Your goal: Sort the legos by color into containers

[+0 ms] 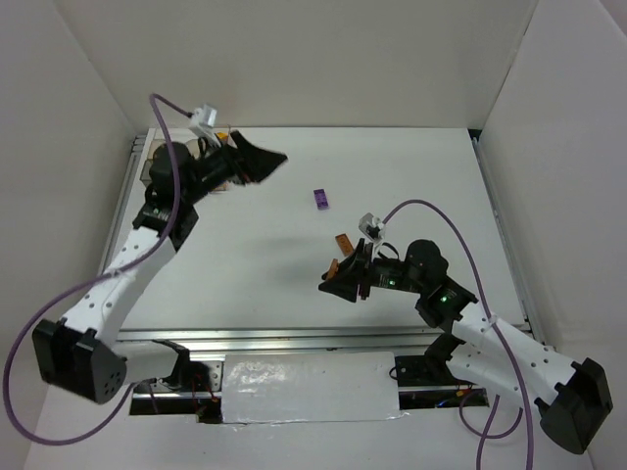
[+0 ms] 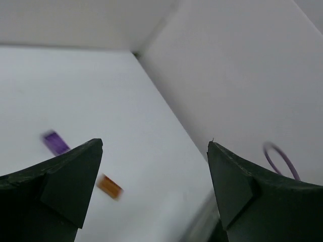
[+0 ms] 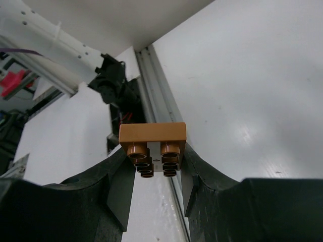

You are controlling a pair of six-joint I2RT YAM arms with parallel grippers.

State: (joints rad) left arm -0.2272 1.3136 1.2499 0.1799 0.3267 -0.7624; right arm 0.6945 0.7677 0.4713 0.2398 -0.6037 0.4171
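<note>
Sorting looks unfinished; the left tool (image 2: 154, 143) stands wide open and empty; the right tool (image 3: 154, 164) is clamped on a brown brick (image 3: 152, 132) above the tabletop (image 1: 421, 176); a purple brick (image 1: 320, 199) and an orange brick (image 1: 343, 241) lie loose there, unsorted; the bins cannot be made out.

Bright even light, soft shadows, glare patch on table (image 3: 251, 135), left wrist view blurred
</note>
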